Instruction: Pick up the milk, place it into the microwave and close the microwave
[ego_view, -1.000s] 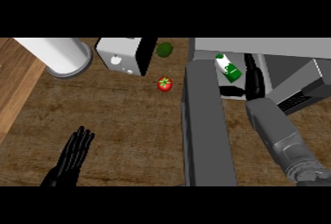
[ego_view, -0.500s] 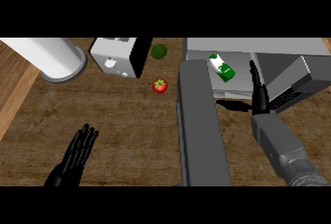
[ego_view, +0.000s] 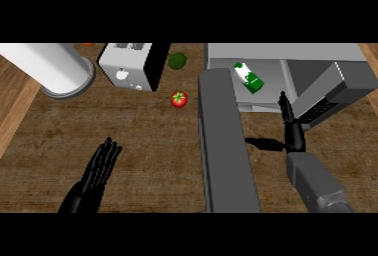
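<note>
Showing grey on the microwave (ego_view: 325, 80) and its open door (ego_view: 225, 150); green with white markings on the milk (ego_view: 249, 77); red on the tomato (ego_view: 179, 99); dark green on the avocado (ego_view: 177, 60); brown wood grain on the bench (ego_view: 148, 135); black on both hands' fingers (ego_view: 105, 155).

Single head view — steeply down over the counter (ego_view: 148, 130), fairly near.

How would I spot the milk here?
Find the big grey microwave at the right, its door swung open. The milk lies tilted inside its opening. It is the only green-and-white carton; the tomato sits outside on the counter.
</note>
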